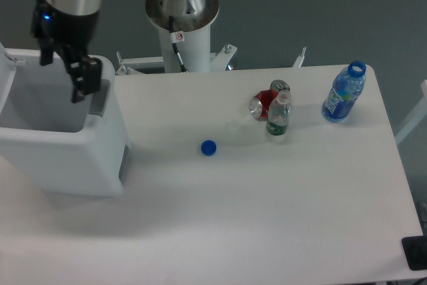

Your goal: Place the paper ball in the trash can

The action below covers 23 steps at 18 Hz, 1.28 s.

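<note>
The trash can (67, 161) is a big white bin with a grey inside at the table's left edge. My gripper (64, 66) hangs over its open top, near the right rim, with its two dark fingers (84, 78) spread apart and nothing between them. The paper ball does not show; no white lump is visible in the part of the bin's inside that I can see.
A blue bottle cap (209, 147) lies mid-table, with a faint translucent cap (233, 125) to its right. A red can (263, 105), a small clear bottle (278, 115) and a blue bottle (343, 91) are at the right. The arm's white base (181, 15) is behind.
</note>
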Available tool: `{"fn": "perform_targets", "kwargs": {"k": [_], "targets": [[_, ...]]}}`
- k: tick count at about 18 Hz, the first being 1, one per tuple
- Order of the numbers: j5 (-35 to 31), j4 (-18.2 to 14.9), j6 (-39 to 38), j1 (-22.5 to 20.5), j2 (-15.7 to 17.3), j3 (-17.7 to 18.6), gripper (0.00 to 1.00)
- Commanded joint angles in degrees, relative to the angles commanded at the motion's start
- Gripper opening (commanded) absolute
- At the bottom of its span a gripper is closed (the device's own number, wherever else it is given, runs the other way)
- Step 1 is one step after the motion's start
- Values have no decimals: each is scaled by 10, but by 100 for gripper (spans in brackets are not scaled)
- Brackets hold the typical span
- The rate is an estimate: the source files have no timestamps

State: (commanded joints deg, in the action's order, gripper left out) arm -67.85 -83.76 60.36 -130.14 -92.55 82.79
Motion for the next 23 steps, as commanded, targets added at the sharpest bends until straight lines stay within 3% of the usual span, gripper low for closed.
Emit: {"fn": "perform_targets", "kwargs": {"k": [2,4,9,15,23], "targets": [[-17,0,26,-34,1,0,100],[-73,2,31,-50,0,3,100],[-119,41,31,-114,-9,32,100],[-188,82,57,-161,-85,33,100],[-215,128,132,-196,-184,28,100]]}}
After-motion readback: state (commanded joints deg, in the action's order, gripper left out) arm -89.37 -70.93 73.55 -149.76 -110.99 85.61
